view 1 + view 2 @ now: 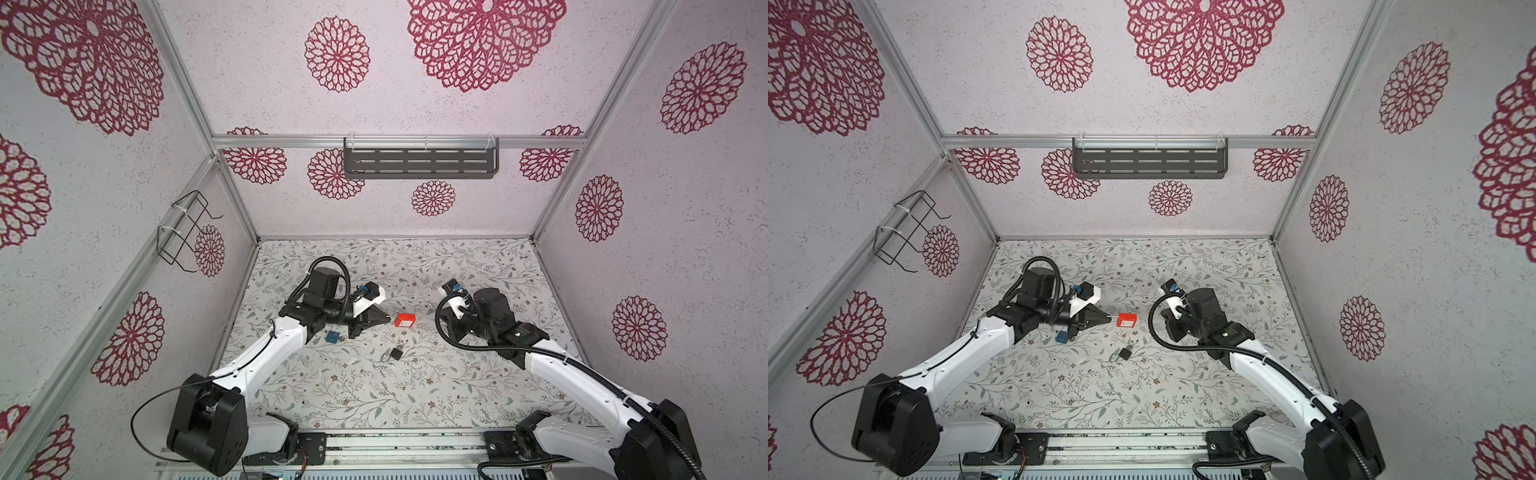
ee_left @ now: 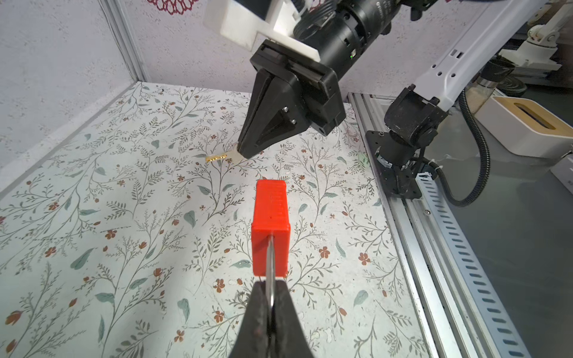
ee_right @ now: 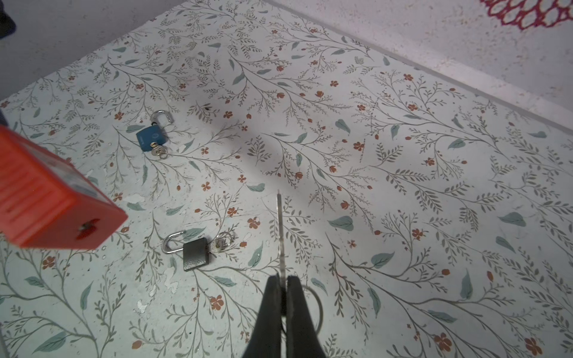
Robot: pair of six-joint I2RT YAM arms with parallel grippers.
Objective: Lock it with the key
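On the left half of the surface (image 1: 332, 395), a blue padlock (image 1: 332, 337) lies with a key in it. Just beside it, the left gripper (image 2: 270, 286) is clenched on the shackle of the red padlock (image 1: 405, 320), holding it over the middle of the surface with its keyhole end turned toward the right arm. A dark grey padlock (image 1: 394, 354) lies nearer the front edge. The right gripper (image 2: 246, 153) is pinched on the key (image 2: 217, 158), whose blade is apart from the red padlock.
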